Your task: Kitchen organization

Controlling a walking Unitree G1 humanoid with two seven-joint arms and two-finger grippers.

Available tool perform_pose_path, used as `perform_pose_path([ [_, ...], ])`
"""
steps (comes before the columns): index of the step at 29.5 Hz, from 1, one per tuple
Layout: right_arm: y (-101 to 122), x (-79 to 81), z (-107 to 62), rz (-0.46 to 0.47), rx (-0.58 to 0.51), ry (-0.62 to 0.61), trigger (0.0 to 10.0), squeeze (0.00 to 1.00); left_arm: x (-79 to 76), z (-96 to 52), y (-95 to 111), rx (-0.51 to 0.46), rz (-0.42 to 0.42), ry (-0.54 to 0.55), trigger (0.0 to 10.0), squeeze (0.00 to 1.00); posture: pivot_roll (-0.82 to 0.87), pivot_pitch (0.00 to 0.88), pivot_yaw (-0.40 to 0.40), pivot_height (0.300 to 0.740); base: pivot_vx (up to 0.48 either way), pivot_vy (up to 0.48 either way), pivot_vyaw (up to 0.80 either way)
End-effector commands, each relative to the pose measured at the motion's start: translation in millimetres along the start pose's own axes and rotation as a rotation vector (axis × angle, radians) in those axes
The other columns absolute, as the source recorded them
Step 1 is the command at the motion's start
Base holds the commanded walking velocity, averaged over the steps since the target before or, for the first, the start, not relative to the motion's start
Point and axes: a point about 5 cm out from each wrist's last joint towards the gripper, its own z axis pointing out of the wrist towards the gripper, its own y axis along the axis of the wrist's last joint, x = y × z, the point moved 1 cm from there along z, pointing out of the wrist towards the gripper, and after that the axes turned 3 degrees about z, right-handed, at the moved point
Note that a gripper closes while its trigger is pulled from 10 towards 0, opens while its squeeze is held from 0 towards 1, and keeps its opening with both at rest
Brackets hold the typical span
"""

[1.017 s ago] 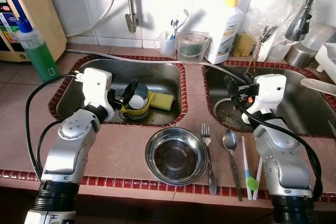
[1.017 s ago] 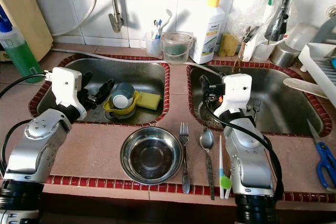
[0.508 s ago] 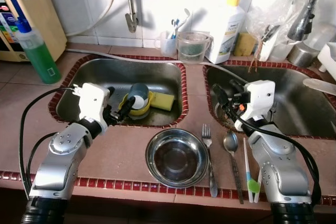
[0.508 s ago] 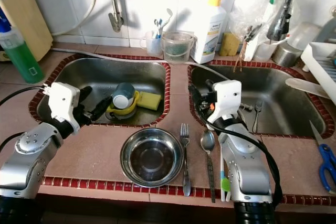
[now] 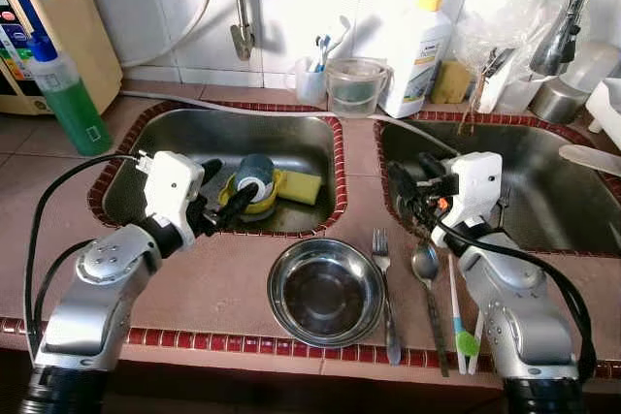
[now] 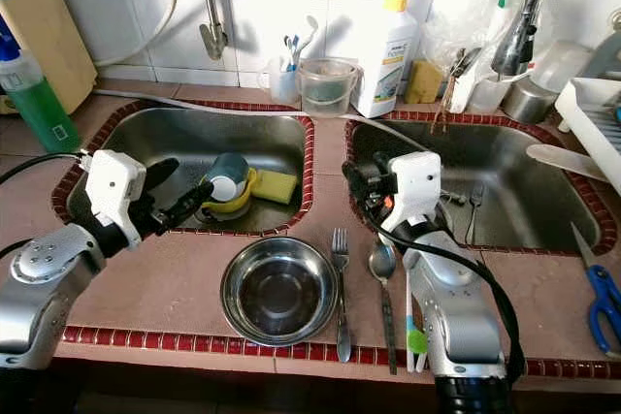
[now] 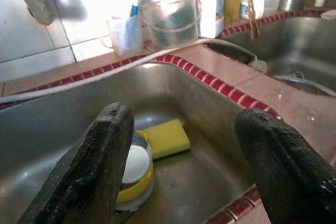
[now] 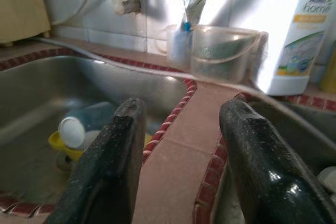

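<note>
My left gripper (image 5: 231, 186) hangs open over the near side of the left sink (image 5: 184, 138). Just beyond its fingertips, a teal cup (image 5: 255, 169) lies in a yellow dish beside a yellow sponge (image 5: 302, 186); the left wrist view shows that sponge (image 7: 165, 137) between the fingers. My right gripper (image 5: 408, 181) is open above the tiled strip between the two sinks, at the left rim of the right sink (image 5: 543, 201). On the counter in front lie a steel bowl (image 5: 325, 290), a fork (image 5: 385, 283) and a spoon (image 5: 425, 273).
Two thin green-and-white utensils (image 5: 464, 322) lie right of the spoon. A green soap bottle (image 5: 66, 94) stands far left. A white detergent bottle (image 5: 420, 50), a clear tub and a toothbrush cup line the back wall. Another fork (image 6: 473, 203) lies in the right sink; blue scissors (image 6: 602, 302) lie far right.
Both arms have drawn back toward me. The left gripper moved a little toward the sink's near side. The right gripper moved left, out of the right sink, to the dividing strip.
</note>
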Motion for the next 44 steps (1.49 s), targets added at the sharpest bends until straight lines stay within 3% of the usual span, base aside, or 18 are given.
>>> perform_pose_path([
  [1, 5, 7.3, -2.0, 0.007, -0.006, 0.063, 10.0, 0.0, -3.5, -2.3, -4, 0.025, 0.004, -0.032, 10.0, 0.0, -0.02, 0.055, 0.019, 0.74, 0.0, 0.0, 0.0],
  [9, -2, 25.0, 1.6, 0.123, 0.034, 0.216, 10.0, 0.0, -13.8, 1.8, 1, 0.008, -0.002, -0.071, 10.0, 0.0, -0.02, 0.052, 0.013, 0.74, 0.0, 0.0, 0.0],
  [17, -12, 29.3, -0.4, 0.191, 0.103, 0.296, 10.0, 0.0, -17.4, 4.2, 6, -0.012, -0.013, -0.076, 10.0, 0.0, -0.01, 0.04, -0.003, 0.74, 0.0, 0.0, 0.0],
  [22, -28, 31.7, -4.8, 0.286, 0.189, 0.315, 10.0, 0.0, -20.1, 6.0, 7, -0.02, -0.015, -0.072, 10.0, 0.0, -0.01, 0.034, -0.011, 0.74, 0.0, 0.0, 0.0],
  [28, -35, 35.4, -8.9, 0.256, 0.235, 0.3, 10.0, 0.0, -22.3, 7.6, 9, -0.031, -0.024, -0.072, 10.0, 0.0, -0.01, 0.03, -0.016, 0.74, 0.0, 0.0, 0.0],
  [35, -35, 49.3, -26.8, 0.266, 0.298, 0.409, 10.0, 0.0, -26.4, 9.6, 9, -0.034, -0.033, -0.084, 10.0, 0.0, -0.02, 0.031, -0.013, 0.74, 0.0, 0.0, 0.0],
  [44, -33, 47.5, -41.4, 0.254, 0.349, 0.433, 10.0, 0.0, -27.9, 10.6, 9, -0.034, -0.039, -0.088, 10.0, 0.0, -0.03, 0.039, -0.011, 0.74, 0.0, 0.0, 0.0],
])
